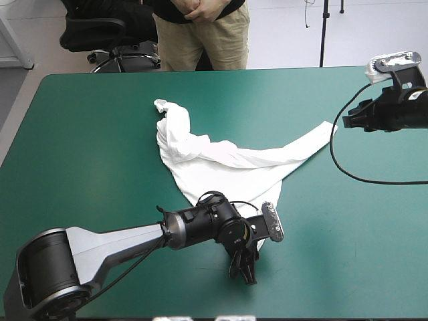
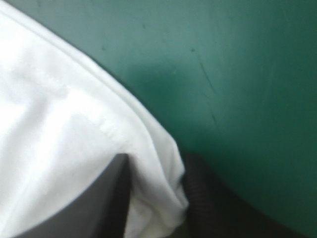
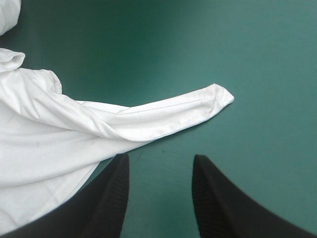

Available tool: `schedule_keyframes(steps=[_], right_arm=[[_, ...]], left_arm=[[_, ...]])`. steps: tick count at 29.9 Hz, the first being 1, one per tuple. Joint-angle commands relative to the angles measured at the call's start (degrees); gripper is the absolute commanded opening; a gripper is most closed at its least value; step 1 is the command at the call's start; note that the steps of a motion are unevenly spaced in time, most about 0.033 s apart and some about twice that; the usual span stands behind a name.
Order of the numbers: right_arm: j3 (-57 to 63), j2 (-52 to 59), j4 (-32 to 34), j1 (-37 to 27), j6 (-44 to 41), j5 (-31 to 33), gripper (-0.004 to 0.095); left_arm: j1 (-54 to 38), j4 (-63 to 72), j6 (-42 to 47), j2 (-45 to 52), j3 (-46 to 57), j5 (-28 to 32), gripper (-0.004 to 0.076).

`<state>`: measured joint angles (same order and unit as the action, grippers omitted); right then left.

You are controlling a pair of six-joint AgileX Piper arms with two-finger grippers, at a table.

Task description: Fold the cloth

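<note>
Overhead, the T-shirt (image 1: 221,160) lies crumpled on the teal-green cover (image 1: 87,154) near the table's middle. One twisted end points toward the far edge, and one long tapered end is drawn out toward the right arm. The left gripper (image 1: 244,267) sits at the T-shirt's near hem, pointing toward the table's near edge. The right gripper (image 1: 348,122) hangs just beside the tip of the tapered end — apart from it, not touching.

Left wrist view: the two black fingers (image 2: 99,208) are about half open and closing, with a fold of the T-shirt's stitched edge between them, not yet pinched. White fabric extends to one side of the gripper, bare cover to the other.

Right wrist view: the black fingers (image 3: 111,198) stand apart with only cover between them — nothing gripped. The T-shirt's tapered tip lies just ahead of them, flat on the cover. The remaining fabric spreads away beside one finger.
</note>
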<state>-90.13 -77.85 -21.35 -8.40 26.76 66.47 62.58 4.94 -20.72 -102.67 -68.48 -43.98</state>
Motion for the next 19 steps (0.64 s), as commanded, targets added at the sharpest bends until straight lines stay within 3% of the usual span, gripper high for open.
schedule_keyframes(steps=[1, 2, 9, 15, 19], right_arm=[[-1.3, 1.5, -1.0, 0.0, 0.5, -3.4, 0.0391], [-1.3, 1.4, -1.0, 0.0, 0.5, -3.5, 0.0391], [-1.3, -3.9, -1.2, 0.0, 0.0, -4.7, 0.0412], [-1.4, -12.3, -0.2, 0.0, 0.0, -9.9, 0.0523], [-1.4, -18.2, 0.3, 0.0, 0.0, -13.3, 0.0531]], left_arm=[[0.2, -1.1, 3.1, -0.2, 0.1, -0.7, 0.0019], [0.2, -1.0, 3.1, -0.2, 0.1, -1.0, -0.0015], [0.2, 0.3, 3.3, -0.2, 0.1, -1.6, -0.0018], [0.2, 0.7, 3.3, -0.2, 0.1, -2.4, -0.0018], [0.2, 0.8, 3.3, -0.2, 0.1, -2.0, -0.0018]])
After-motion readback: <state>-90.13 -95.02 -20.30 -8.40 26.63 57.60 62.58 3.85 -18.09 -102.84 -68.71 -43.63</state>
